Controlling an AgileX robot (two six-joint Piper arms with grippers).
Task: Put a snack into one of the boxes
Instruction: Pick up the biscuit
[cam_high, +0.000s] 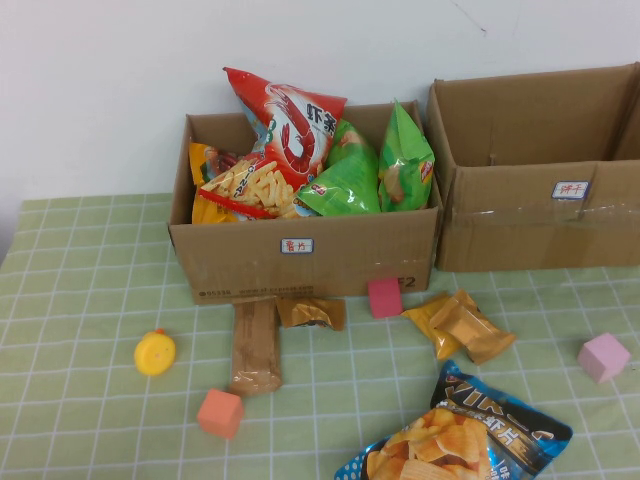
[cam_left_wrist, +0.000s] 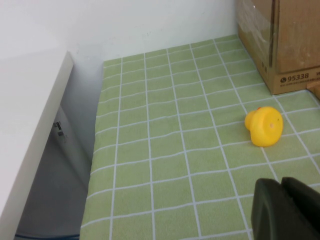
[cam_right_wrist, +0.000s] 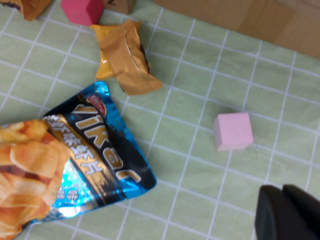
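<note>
Neither gripper shows in the high view. In the left wrist view my left gripper (cam_left_wrist: 281, 185) is shut and empty, above the green cloth near a yellow duck toy (cam_left_wrist: 264, 126). In the right wrist view my right gripper (cam_right_wrist: 281, 191) is shut and empty, near a pink cube (cam_right_wrist: 232, 131). A blue chips bag (cam_high: 462, 437) lies at the front right and also shows in the right wrist view (cam_right_wrist: 75, 160). Golden snack packets (cam_high: 460, 325) lie in front of the left box (cam_high: 300, 260), which is full of snack bags. The right box (cam_high: 540, 190) stands open.
A brown snack bar (cam_high: 255, 345), a small brown packet (cam_high: 311, 313), a magenta cube (cam_high: 384, 297), an orange cube (cam_high: 220, 412), the duck (cam_high: 155, 352) and the pink cube (cam_high: 603, 357) lie on the cloth. A white shelf edge (cam_left_wrist: 30, 130) borders the table's left.
</note>
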